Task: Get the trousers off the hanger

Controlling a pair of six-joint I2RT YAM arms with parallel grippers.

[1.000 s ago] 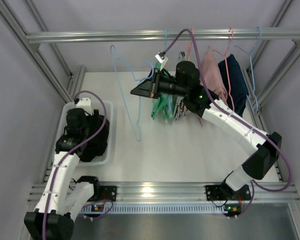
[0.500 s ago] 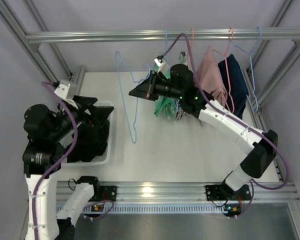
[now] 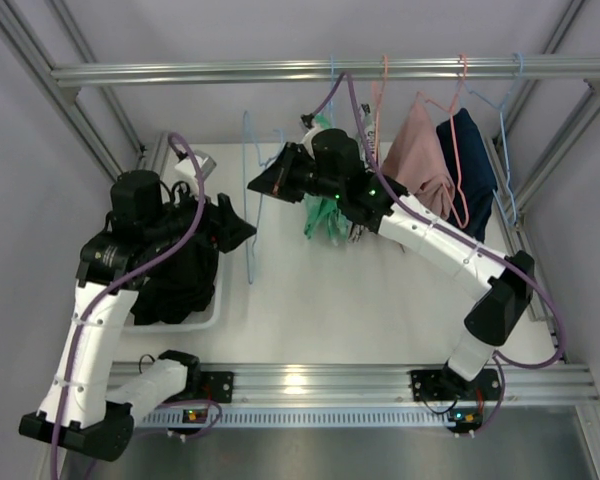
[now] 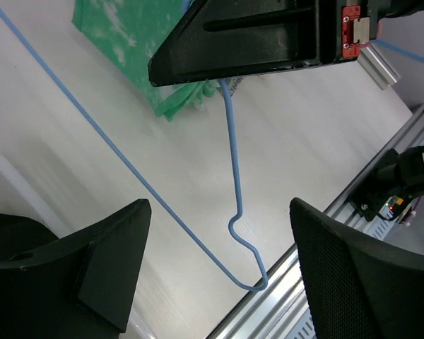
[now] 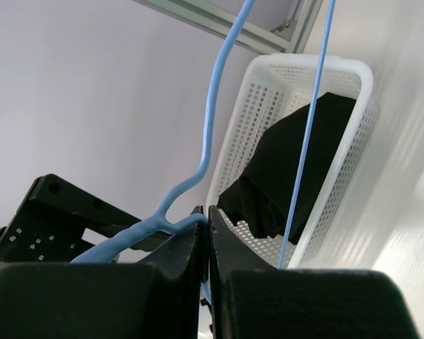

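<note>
Left fingers (image 4: 99,261) are spread wide with nothing held, over the counter (image 3: 360,300) just beside the basket (image 5: 268,85). Trousers (image 3: 175,285) are seen bunched in the basket, off the hanger (image 4: 231,141). They're judged soft, limp and non-fragile, best pinched at a thick fold. Further out, the bare hanger is clamped by the closed right fingers (image 5: 113,296) at a bend. The wire is light and stiff, and swivel is expected.

White arm links (image 3: 440,250); black joint housings (image 3: 135,195); looping purple cables (image 3: 350,90); green indicator light (image 3: 372,183); small red screwed tag (image 4: 350,27)
</note>
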